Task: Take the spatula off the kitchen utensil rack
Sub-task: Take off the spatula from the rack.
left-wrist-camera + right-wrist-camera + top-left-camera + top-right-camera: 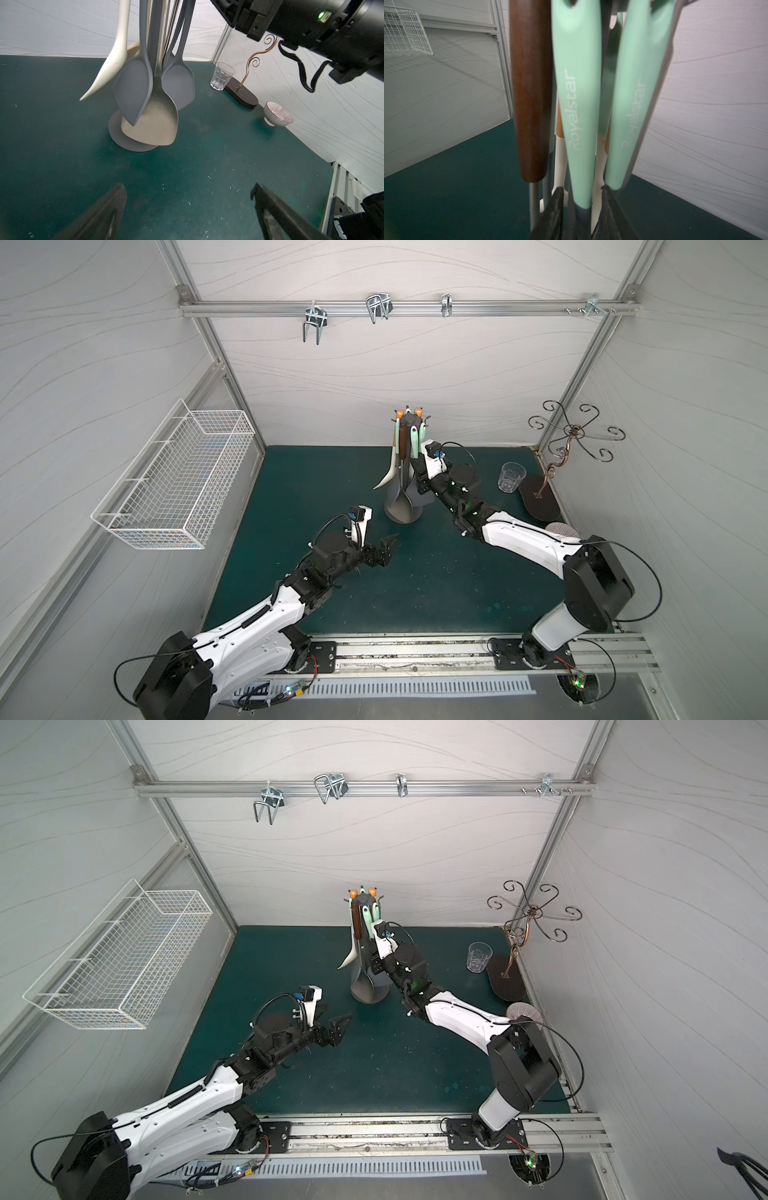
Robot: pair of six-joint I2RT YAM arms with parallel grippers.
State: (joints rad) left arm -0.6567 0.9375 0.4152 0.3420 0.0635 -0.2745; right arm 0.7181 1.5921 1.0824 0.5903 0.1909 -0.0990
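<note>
Left fingers (108, 207) hover spread wide above the green worktop (374, 593). Beyond them, right fingers (554, 207) flank the neck of a mint-handled spatula (577, 93), which hangs on the kitchen utensil rack (115, 133) at the worktop's rear centre. Whether they pinch it cannot be told.

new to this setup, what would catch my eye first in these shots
The dark utensil rack stands at the middle back of the green mat, crowded with hanging tools. The right end effector is up against it, jaws either side of a mint-green spatula handle, while the left end effector hangs wide open in front of the rack. A white wire basket juts from the side wall.
</note>
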